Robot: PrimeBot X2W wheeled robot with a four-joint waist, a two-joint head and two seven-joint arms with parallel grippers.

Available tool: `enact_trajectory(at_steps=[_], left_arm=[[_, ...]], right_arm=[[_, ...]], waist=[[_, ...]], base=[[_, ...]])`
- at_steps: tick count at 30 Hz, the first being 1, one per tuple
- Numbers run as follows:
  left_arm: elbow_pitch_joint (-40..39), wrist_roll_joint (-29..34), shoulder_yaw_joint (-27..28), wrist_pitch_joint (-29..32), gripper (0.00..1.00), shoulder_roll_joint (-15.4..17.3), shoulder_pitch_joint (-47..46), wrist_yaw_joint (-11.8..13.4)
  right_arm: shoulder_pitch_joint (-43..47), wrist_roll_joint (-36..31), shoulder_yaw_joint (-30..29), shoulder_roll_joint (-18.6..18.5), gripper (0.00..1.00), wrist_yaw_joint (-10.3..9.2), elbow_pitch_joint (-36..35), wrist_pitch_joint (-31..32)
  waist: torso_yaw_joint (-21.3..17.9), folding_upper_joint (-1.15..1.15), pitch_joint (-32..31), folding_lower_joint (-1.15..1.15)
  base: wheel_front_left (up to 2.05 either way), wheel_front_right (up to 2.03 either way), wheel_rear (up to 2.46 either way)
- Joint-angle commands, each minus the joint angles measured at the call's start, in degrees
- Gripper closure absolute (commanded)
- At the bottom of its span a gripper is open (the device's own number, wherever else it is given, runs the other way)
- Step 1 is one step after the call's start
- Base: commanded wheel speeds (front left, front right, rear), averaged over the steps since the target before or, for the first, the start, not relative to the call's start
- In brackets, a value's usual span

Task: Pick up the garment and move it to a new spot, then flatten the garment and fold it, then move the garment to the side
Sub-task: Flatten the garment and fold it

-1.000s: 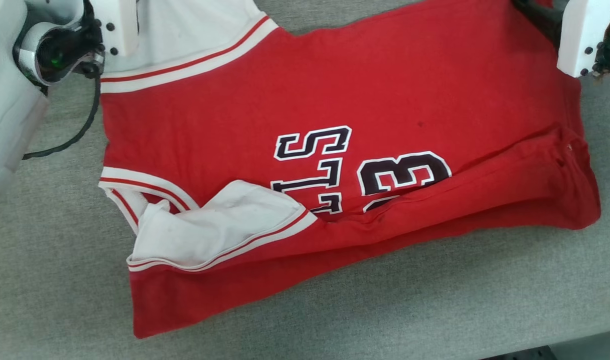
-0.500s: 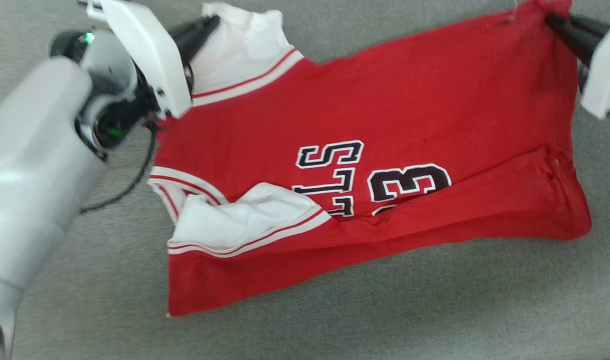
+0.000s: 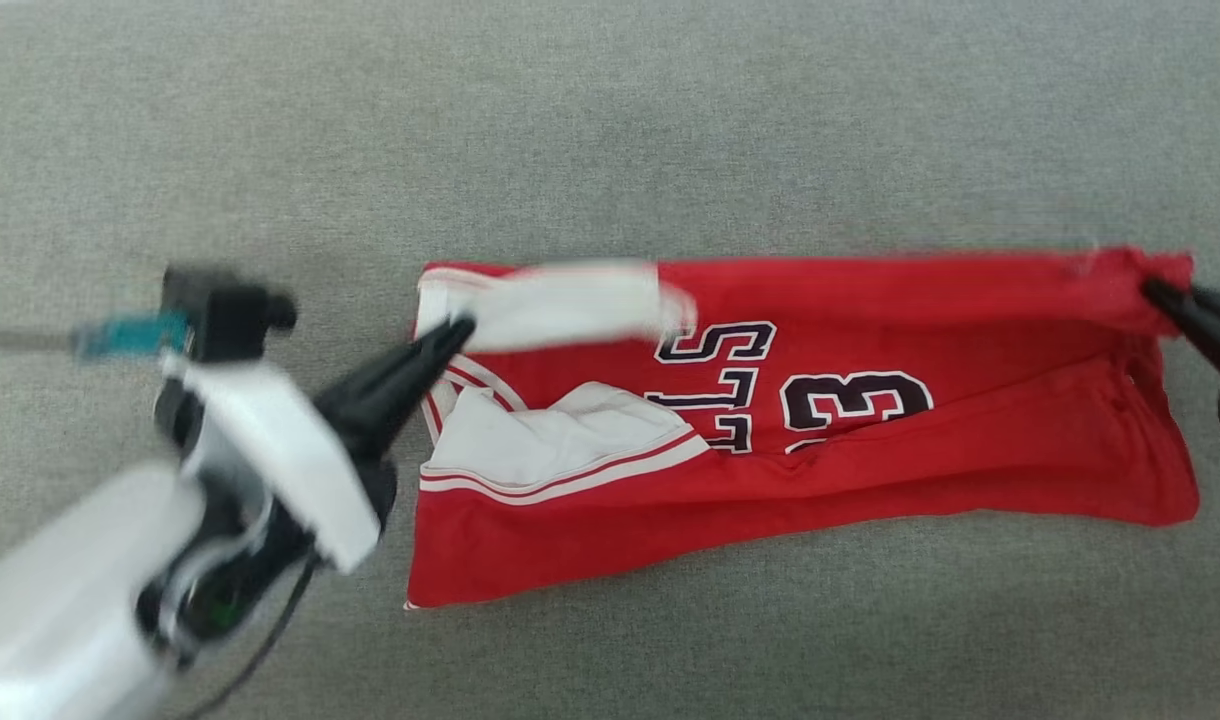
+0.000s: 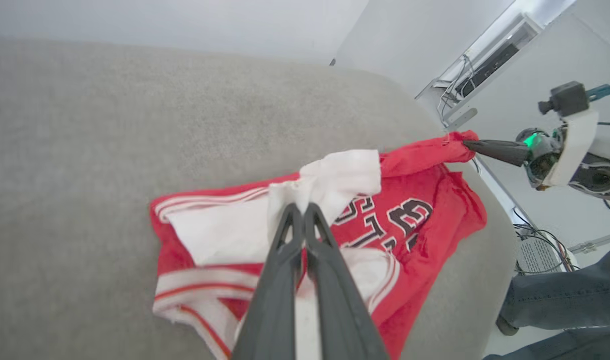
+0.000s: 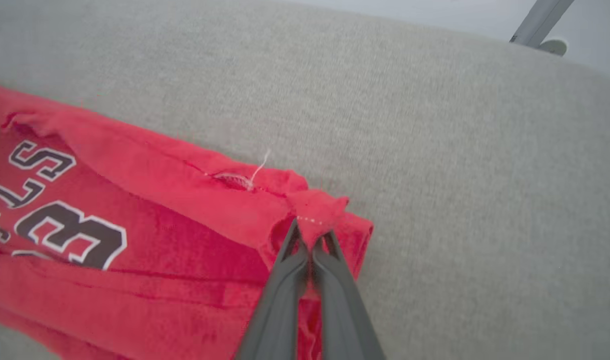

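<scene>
While both end effectors grip it, the red jersey-style garment (image 3: 870, 480) with white short sleeves and black, white-outlined letters lies stretched along the grey fabric-covered worktop (image 3: 670, 130).

The left end effector (image 3: 458, 332) is clenched on a white sleeve at the garment's left end, and it holds this sleeve up off the worktop; the sleeve looks blurred in the head view. The right end effector (image 3: 1155, 290) is clenched on a red corner at the garment's right end, where the cloth is bunched. The near long side is folded over the lower part of the letters. In the left wrist view the garment's right end lies close to an edge of the worktop.
</scene>
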Motion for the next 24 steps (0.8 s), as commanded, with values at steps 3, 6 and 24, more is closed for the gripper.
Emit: enact_trajectory(at_steps=[3,6,24], left_arm=[[-7.2,-1.4,0.9,-4.4,1.00,4.4,7.5,3.1],[-11.9,-1.6,0.4,-6.9,1.00,6.7,12.2,5.1],[-1.4,-3.6,-3.5,-7.2,0.94,-0.8,15.1,1.0]], right_arm=[[4.9,1.2,-1.7,-1.9,1.00,-0.03,-1.3,-2.6],[8.2,2.0,-3.0,-2.3,1.00,-0.03,-1.8,-3.9],[12.5,-0.5,-6.1,6.2,0.00,-0.03,5.2,-2.5]], waist=[[-0.3,0.00,0.0,0.00],[-0.3,0.00,0.2,0.00],[0.2,0.00,0.3,0.00]], base=[[0.00,0.00,0.00],[0.00,0.00,0.00],[0.00,0.00,0.00]])
